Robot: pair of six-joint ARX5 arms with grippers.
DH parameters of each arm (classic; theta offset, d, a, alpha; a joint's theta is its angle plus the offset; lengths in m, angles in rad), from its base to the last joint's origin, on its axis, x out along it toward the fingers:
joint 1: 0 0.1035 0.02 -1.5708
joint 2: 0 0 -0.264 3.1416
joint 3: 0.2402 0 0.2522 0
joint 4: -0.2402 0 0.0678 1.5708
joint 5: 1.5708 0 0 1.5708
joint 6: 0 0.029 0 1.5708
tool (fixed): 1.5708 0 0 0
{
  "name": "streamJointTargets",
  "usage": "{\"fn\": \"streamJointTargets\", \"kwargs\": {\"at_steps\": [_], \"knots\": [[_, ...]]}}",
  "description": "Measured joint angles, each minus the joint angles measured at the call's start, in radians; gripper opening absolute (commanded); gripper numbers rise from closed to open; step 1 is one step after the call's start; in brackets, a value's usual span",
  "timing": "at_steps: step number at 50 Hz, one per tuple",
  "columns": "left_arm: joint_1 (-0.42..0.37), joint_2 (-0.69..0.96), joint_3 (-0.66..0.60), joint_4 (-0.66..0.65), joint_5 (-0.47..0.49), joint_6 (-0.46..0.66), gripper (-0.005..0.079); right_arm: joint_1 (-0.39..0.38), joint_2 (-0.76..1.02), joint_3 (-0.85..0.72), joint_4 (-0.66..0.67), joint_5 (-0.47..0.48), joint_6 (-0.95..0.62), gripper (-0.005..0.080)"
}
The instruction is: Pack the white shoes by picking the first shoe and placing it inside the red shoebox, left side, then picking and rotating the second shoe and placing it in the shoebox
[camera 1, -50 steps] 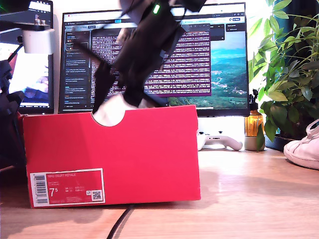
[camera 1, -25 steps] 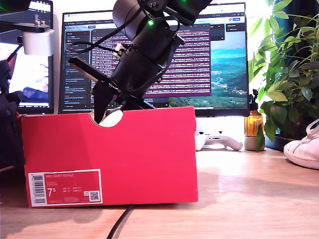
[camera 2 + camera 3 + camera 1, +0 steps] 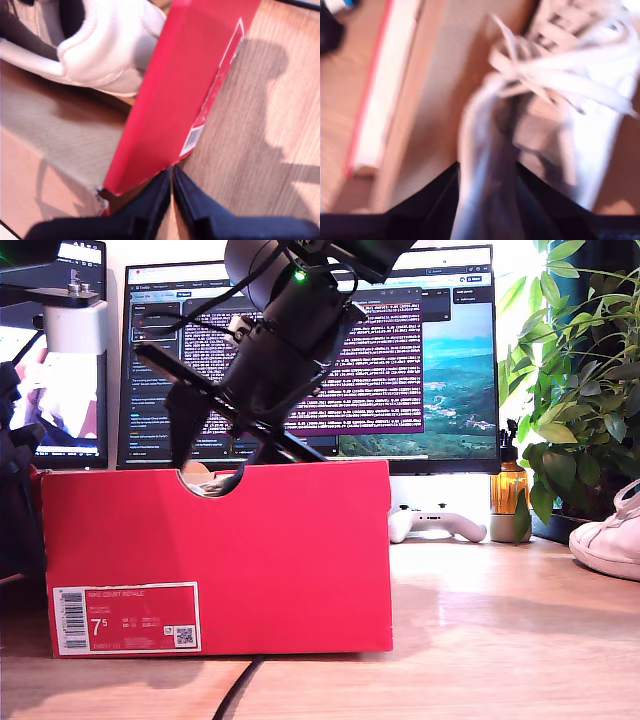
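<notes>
The red shoebox [image 3: 280, 550] stands on the desk at the exterior view's left, its 7.5 label facing the camera. The second arm [image 3: 280, 350] reaches down into it from above. My second gripper [image 3: 487, 200] is shut on a white shoe [image 3: 545, 100] at its tongue, laces loose, over the cardboard floor of the box. A sliver of that shoe [image 3: 200, 480] shows through the box's notch. My first gripper [image 3: 172, 200] is shut on nothing, just outside a corner of the red shoebox [image 3: 185, 75], with a white heel [image 3: 100, 45] inside. The other white shoe [image 3: 610, 540] lies at the exterior view's right edge.
Monitors [image 3: 400, 360] stand behind the box, a potted plant [image 3: 580, 390] at the exterior view's right, with a white game controller [image 3: 440, 525] and an amber bottle [image 3: 508, 490] between them. A black cable [image 3: 240, 690] runs under the box front.
The second arm has sunk lower and shifted toward the exterior view's left, so less white shoe shows in the notch. The box slid slightly the same way.
</notes>
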Motion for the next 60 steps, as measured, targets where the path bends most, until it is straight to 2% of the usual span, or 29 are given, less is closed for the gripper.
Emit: {"fn": "streamJointTargets", "kwargs": {"at_steps": [13, 19, 26, 32, 37, 38, 45, 46, 52, 60], "knots": [[0.000, 0.000, 0.000, 0.000, 0.002, 0.000, -0.0019, -0.104, -0.026, 0.161, -0.194, -0.003, -0.056, 0.0306], [0.000, 0.000, 0.000, 0.000, 0.002, 0.000, -0.0019, -0.179, -0.061, 0.283, -0.312, -0.074, -0.057, 0.0305], [0.000, 0.000, 0.000, 0.000, 0.002, 0.000, -0.0019, -0.250, -0.089, 0.379, -0.422, -0.071, -0.051, 0.0306], [0.000, 0.000, 0.000, 0.000, 0.002, 0.000, -0.0019, -0.268, -0.089, 0.423, -0.574, 0.042, 0.064, 0.0306], [0.000, 0.000, 0.000, 0.000, 0.002, 0.000, -0.0019, -0.271, -0.089, 0.426, -0.710, 0.245, 0.128, 0.0306], [0.000, 0.000, 0.000, 0.000, 0.002, 0.000, -0.0019, -0.274, -0.089, 0.426, -0.732, 0.271, 0.211, 0.0306], [0.000, 0.000, 0.000, 0.000, 0.002, 0.000, -0.0019, -0.306, -0.089, 0.426, -0.904, 0.433, 0.364, 0.0305], [0.000, 0.000, 0.000, 0.000, 0.002, 0.000, -0.0019, -0.314, -0.089, 0.426, -0.930, 0.452, 0.422, 0.0305], [0.000, 0.000, 0.000, 0.000, 0.002, 0.000, -0.0019, -0.366, -0.089, 0.426, -1.013, 0.522, 0.481, 0.0314], [0.000, 0.000, 0.000, 0.000, 0.002, 0.000, -0.0019, -0.425, -0.091, 0.426, -1.010, 0.542, 0.513, 0.0440]]}}
